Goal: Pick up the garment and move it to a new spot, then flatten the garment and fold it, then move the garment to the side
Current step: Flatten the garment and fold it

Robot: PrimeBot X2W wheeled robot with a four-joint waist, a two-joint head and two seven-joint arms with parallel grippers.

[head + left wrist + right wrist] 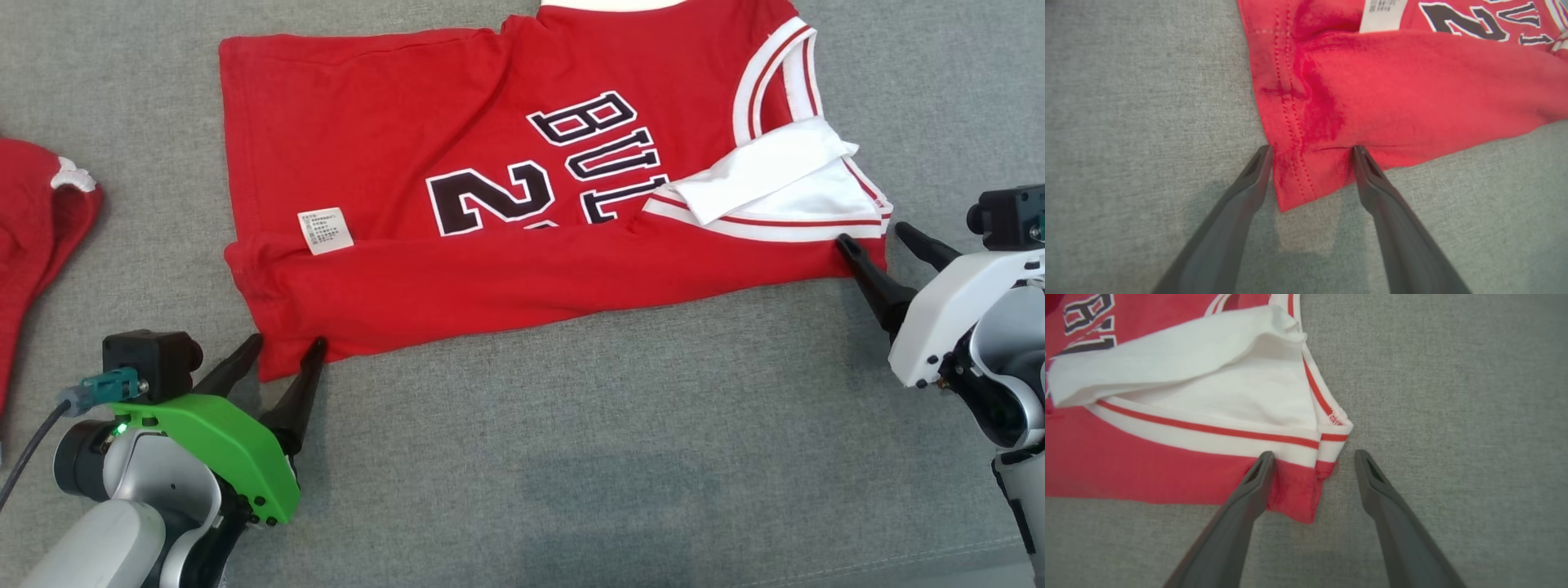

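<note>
Since jersey (392, 155) lies flat on grey surface (571, 425), near edge folded over, it reads soft, light, limp. Both wide open, holding nothing: left tool (288, 340) astride hem corner, right tool (871, 233) at armhole corner. Pinch corners through both layers.

**Inspector:** Class of premises?

**Assessor:** Undetermined. The working area is a grey woven fabric surface (571, 457), like upholstery or a cloth cover. A crease (939, 554) runs across its lower right corner in the head view.

**Inspector:** Contents bearing on use?

**Assessor:** Clothing. A red basketball jersey (392, 139) with white trim and a sewn-in care label (325, 230) lies spread out. A second red garment (33, 212) sits at the left edge.

**Inspector:** Finding?

**Assessor:** A soft-surfaced spot for handling laundry. Whether it is a home or a test room cannot be told.
</note>
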